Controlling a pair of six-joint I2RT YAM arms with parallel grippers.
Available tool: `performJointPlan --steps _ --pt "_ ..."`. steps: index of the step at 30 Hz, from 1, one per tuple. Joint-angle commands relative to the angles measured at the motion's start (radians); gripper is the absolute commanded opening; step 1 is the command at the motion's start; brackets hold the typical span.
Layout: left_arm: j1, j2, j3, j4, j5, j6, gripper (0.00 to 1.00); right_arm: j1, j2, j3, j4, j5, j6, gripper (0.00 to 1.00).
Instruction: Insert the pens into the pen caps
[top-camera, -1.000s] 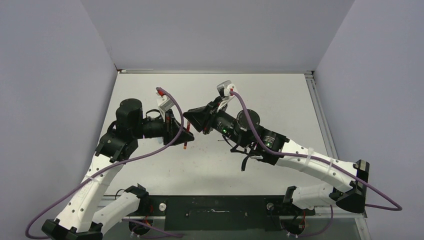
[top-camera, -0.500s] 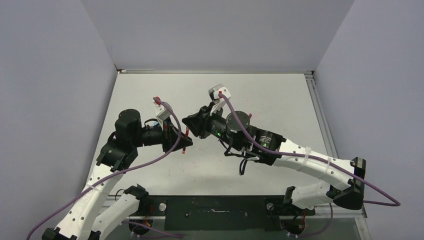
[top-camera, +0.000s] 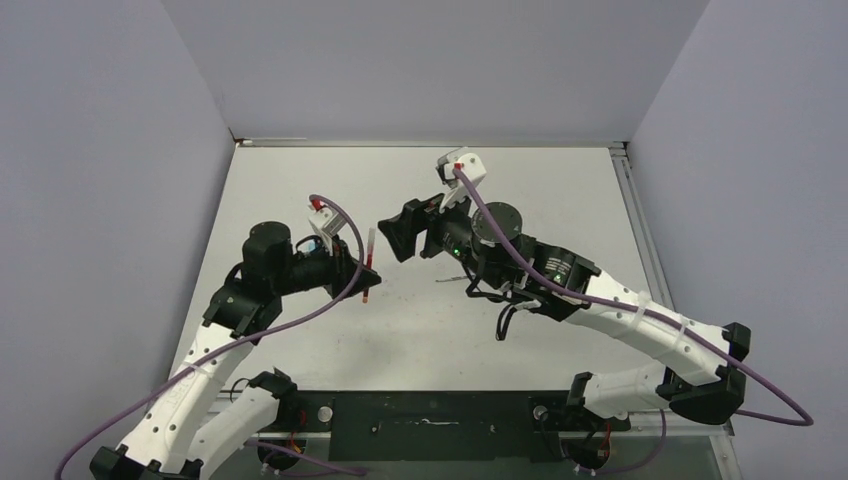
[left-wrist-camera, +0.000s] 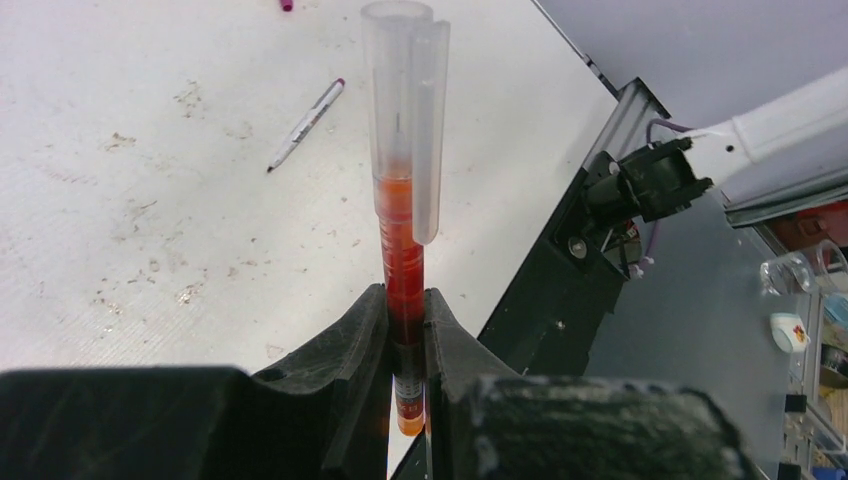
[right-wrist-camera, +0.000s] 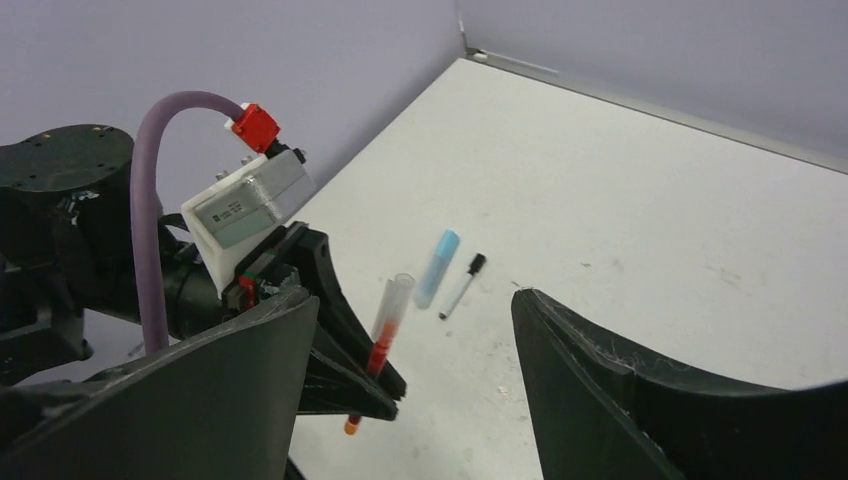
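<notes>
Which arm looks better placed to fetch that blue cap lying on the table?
Right, probably. The right fingers stand open and empty, and the blue cap lies on the table ahead of them. The left fingers are shut on the capped red pen.

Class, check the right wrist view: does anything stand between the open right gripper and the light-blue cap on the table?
Nothing directly. The left gripper, holding the capped red pen up, sits just left of that line; a black-tipped pen lies beside the light-blue cap.
</notes>
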Motion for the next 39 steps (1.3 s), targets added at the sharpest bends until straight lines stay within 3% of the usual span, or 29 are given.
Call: performJointPlan --steps 1,7,18,35,39 --pt "0.005 0.05 0.009 0.004 -0.119 -0.034 0.0 -0.059 -0.086 0.012 -0.115 0.062 -0.066 0.74" --pt "0.004 0.201 0.054 -0.025 -0.257 -0.081 0.0 -0.139 -0.136 -0.08 -0.28 0.12 -0.064 0.78" --pt "-0.001 0.528 0.191 -0.095 -0.501 -0.124 0.0 -0.164 -0.148 -0.32 -0.383 0.111 0.04 0.82" --pt "-0.002 0.861 0.301 -0.152 -0.718 -0.165 0.04 -0.193 -0.076 -0.445 -0.381 0.089 0.018 0.84" --pt "-0.002 0.917 0.307 -0.163 -0.769 -0.19 0.1 -0.213 -0.059 -0.455 -0.366 0.073 -0.001 0.84"
